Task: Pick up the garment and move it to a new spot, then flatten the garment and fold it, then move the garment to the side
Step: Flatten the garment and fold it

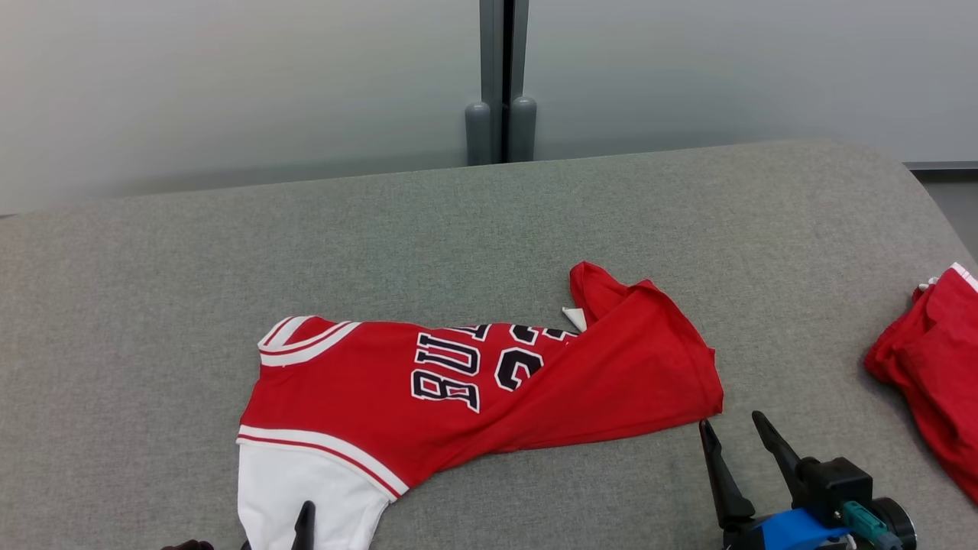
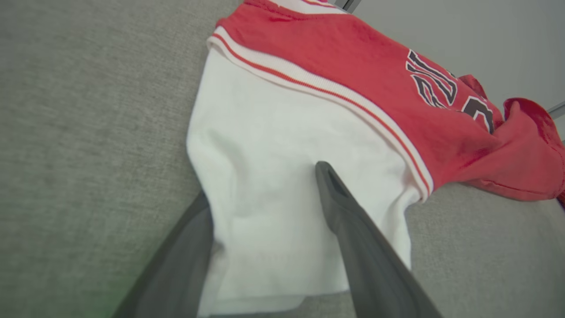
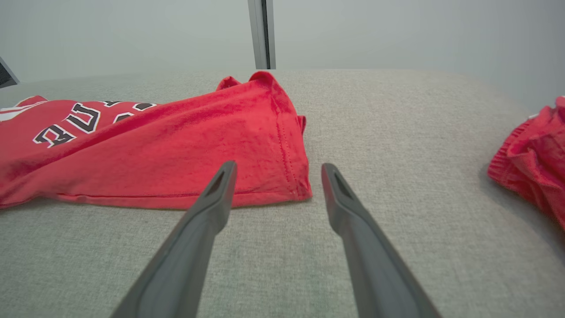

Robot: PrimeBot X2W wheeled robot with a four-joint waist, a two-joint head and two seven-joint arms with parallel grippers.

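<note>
The garment (image 1: pixel 428 389) is a red jersey with black-and-white lettering and a white sleeve, lying crumpled on the grey fabric surface (image 1: pixel 458 229). In the head view my left gripper (image 1: pixel 244 527) is at the bottom edge, over the white sleeve (image 2: pixel 265 145). It is open in the left wrist view (image 2: pixel 262 181): one finger lies on top of the sleeve, and the other runs along the sleeve's edge with its tip hidden by the cloth. My right gripper (image 1: pixel 730 422) is open (image 3: pixel 278 167), just short of the garment's red hem corner (image 3: pixel 291 176), not touching it.
A second red cloth (image 1: pixel 932 367) lies bunched at the surface's right edge and appears at the right of the right wrist view too (image 3: pixel 529 163). Behind the surface stands a pale wall with a grey post (image 1: pixel 500 84). Bare grey fabric stretches behind and to the left of the garment.
</note>
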